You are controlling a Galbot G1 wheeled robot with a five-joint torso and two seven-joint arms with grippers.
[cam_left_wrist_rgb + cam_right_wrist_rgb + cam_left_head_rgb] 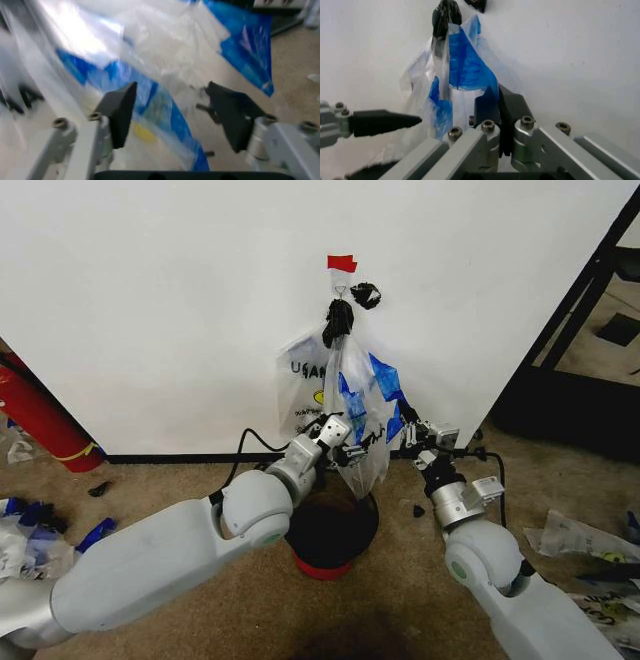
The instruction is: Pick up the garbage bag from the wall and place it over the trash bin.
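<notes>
The garbage bag (345,415) hung on the wall (180,300), its long axis vertical from the hook at 12 o'clock down to its tail just above the trash bin (330,532) at 6 o'clock. The left end effector (338,438), fingers spread, met its lower half from 9 o'clock and seemed nearer. The right end effector (418,436) sat at 3 o'clock beside the blue edge, pressed together.
</notes>
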